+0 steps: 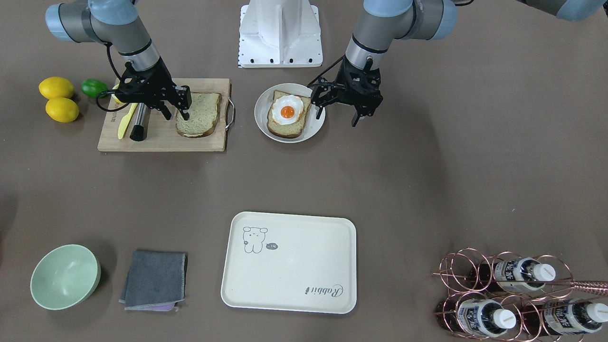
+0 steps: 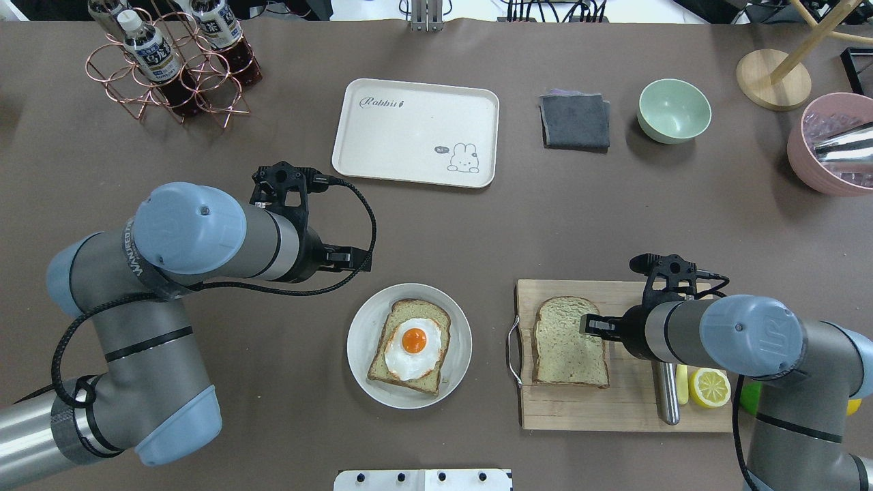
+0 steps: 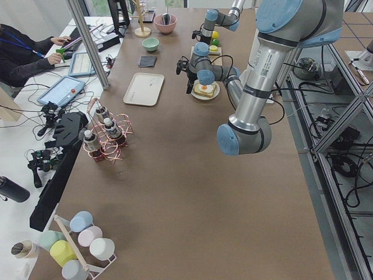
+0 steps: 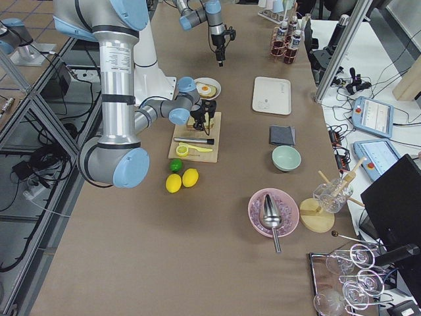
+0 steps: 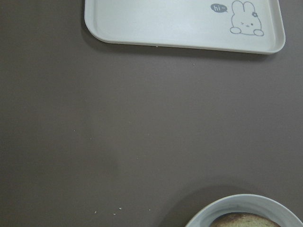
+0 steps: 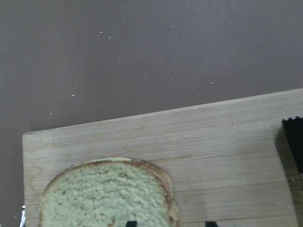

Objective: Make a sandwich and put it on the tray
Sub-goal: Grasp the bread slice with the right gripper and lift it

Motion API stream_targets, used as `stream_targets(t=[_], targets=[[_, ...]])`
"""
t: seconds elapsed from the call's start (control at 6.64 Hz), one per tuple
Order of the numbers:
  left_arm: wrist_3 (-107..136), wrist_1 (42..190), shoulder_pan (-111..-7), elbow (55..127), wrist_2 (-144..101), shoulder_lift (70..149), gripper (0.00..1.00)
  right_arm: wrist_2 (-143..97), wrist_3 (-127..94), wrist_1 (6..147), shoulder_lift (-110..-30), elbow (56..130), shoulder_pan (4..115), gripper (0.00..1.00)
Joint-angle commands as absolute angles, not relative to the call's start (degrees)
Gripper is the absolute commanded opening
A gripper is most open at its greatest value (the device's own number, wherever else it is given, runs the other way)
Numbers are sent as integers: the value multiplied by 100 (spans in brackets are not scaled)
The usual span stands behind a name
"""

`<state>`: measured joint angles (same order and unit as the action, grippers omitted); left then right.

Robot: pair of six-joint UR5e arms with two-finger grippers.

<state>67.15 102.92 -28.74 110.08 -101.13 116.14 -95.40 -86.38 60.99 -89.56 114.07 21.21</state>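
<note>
- Front-facing view: the left end effector [image 1: 337, 115] is seen open, jaws spread, hanging just beside the round plate [image 1: 262, 111], on the plate's side toward the counter's [image 1: 427, 190] left end.
- On that plate, near the middle of the robot's edge, an egg-topped toast slice [image 1: 280, 129] is laid, the fried egg [image 1: 287, 110] resting on top.
- The right end effector [image 1: 175, 114] is also seen open, held low over the wooden cutting board [image 1: 161, 140], at the edge of the plain toast slice [image 1: 199, 116] lying flat there, toward the counter's right end.
- The tray [image 1: 289, 280] is set near the middle of the operators' edge, well apart from both slices, with nothing on it.
- A yellow knife [image 1: 126, 123] is seen on the board; two lemons [image 1: 57, 97] and a lime [image 1: 93, 87] lie beside it.
- Overhead view: the left end effector's fingers are hidden under its wrist; a finger of the right one is seen at the plain slice's edge.
- Left side view: the plate with the egg is made out beneath the near arm; jaw states cannot be judged.
- Right side view: the far arm's end effector is seen raised above the counter, beyond the plate.
- Left wrist view: the tray's near edge fills the top, the plate's rim the bottom.
- Right wrist view: two dark fingertips [image 6: 131, 222] are spread apart, one over the plain slice, one over bare board.
</note>
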Motion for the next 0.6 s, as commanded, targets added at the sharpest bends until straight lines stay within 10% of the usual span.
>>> stream_targets(t=[0.0,0.3,0.45], targets=[[6724,10292,-2874,11030,-10020,11619,98,-9475,-8640,6091,-8947,11400,2057,50],[6724,10292,-2874,11039,-10011,11645,98,-9369,-8640,6091,-8947,11408,2004,0],[6715,10292,-2874,11039,-10011,11646,98,-9343,-8640,6091,-8947,11408,2004,0]])
